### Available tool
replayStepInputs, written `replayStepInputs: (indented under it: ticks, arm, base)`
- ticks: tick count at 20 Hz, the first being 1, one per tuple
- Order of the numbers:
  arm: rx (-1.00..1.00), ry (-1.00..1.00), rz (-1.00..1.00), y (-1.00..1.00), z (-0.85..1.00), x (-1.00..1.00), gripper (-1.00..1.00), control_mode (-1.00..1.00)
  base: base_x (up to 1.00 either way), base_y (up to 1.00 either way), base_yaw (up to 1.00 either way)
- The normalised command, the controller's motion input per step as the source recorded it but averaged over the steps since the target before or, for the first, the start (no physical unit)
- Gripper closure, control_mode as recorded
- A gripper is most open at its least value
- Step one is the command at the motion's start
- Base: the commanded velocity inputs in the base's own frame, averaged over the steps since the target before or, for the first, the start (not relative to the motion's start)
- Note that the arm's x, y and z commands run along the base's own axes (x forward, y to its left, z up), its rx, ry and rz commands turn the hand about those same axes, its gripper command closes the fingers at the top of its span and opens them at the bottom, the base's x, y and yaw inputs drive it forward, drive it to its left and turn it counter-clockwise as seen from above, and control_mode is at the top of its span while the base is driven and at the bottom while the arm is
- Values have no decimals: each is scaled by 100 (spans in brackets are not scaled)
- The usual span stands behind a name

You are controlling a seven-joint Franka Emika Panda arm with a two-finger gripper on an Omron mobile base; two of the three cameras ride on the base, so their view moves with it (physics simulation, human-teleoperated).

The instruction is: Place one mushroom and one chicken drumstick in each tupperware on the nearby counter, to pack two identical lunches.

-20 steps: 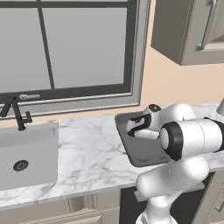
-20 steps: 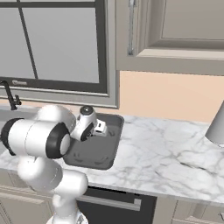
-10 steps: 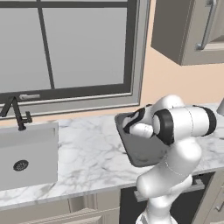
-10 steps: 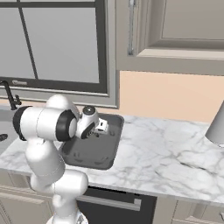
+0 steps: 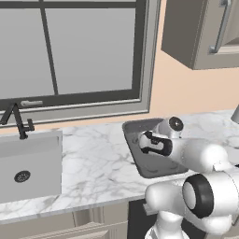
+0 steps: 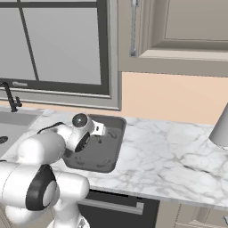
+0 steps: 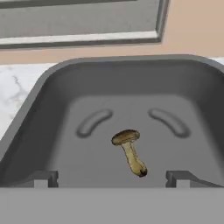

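Your pincer (image 7: pixel 112 179) hangs spread wide and empty over the tupperware (image 7: pixel 52 109) on the bench (image 5: pixel 93 158), where the mushroom (image 7: pixel 130 155) lies loose on its side; it looks light, small and soft, so take it gently across the stem.

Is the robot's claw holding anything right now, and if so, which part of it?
Nothing is held. The gripper is open, its fingertips spread wide, and the mushroom lies loose on the tupperware floor.
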Motion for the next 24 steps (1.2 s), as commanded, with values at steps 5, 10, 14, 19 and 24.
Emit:
replayStepInputs:
  ticks: [5,10,14,19,24]
  arm:
    - [-2,1,-1,0,100,-56,-100,-100]
    - [-1,2,0,0,74,-85,-100,-100]
    - [0,-3,0,0,53,-100,-100,-100]
    - [0,0,0,0,66,-81,-100,-100]
    - [0,0,0,0,0,0,-100,100]
  base:
    - [0,0,0]
    - [0,0,0]
    - [0,0,0]
    - [0,0,0]
    - [-98,-12,0]
